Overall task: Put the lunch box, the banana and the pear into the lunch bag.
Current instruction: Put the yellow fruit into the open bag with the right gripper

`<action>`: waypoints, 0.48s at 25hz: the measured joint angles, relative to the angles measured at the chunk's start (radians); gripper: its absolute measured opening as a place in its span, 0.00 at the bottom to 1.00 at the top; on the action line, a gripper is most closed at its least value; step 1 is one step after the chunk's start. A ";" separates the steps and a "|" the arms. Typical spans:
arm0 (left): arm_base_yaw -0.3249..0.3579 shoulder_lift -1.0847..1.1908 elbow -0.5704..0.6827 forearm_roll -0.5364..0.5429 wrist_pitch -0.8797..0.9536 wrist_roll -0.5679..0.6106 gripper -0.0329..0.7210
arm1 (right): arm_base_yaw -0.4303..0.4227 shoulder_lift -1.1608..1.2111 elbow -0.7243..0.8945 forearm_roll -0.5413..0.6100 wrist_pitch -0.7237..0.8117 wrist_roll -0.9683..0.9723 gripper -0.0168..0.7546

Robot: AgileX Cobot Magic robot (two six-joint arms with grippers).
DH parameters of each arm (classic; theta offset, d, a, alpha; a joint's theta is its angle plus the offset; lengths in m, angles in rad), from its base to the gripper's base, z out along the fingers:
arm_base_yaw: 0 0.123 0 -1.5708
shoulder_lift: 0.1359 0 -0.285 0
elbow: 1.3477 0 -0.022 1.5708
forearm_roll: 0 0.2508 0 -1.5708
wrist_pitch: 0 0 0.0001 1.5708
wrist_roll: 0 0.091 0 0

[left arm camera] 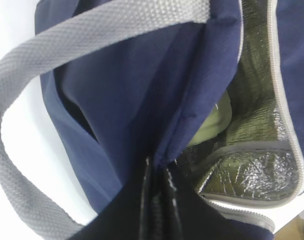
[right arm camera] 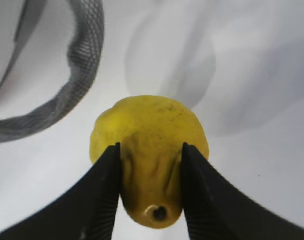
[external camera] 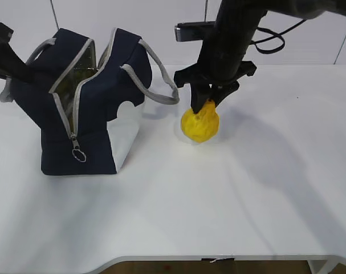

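Two tools are working here, and I am starting with the right tool [external camera: 208,97]: its fingers [right arm camera: 109,192] are pressing both sides of the narrow top of the pear [external camera: 200,124], holding it. In the exterior view the pear's base is sitting at or just off the desk [external camera: 247,194]; I cannot tell which. The lunch bag [external camera: 87,108] is standing at about nine o'clock from the pear, its near grey handle [external camera: 155,77] drooping toward it.

My left tool [left arm camera: 157,192] is at the bag's far-left side, its dark fingers pinched narrow on the navy edge of the opening, apparently keeping the mouth spread. Through that opening I am seeing silver lining and a pale green corner, which I am judging to be the lunch box [left arm camera: 214,125] already inside. The banana is not showing on the desk in any view; it may be lying in the bag, but I cannot confirm it.

So I am reading the pear as the last piece, still needing to be carried over and dropped in.
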 joint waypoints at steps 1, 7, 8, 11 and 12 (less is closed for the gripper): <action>0.000 0.000 0.000 0.000 0.000 0.000 0.06 | 0.000 -0.012 0.000 0.000 0.000 0.000 0.41; 0.000 0.000 0.000 0.000 0.000 0.000 0.06 | 0.000 -0.060 0.000 -0.031 0.005 0.014 0.41; 0.000 0.000 0.000 0.000 0.000 0.000 0.06 | 0.000 -0.072 0.000 -0.035 0.005 0.014 0.41; 0.000 0.000 0.000 0.000 0.000 0.000 0.06 | 0.000 -0.118 0.000 -0.038 0.008 0.014 0.41; 0.000 0.000 0.000 0.000 0.000 0.000 0.06 | 0.000 -0.133 0.000 -0.040 0.008 0.019 0.41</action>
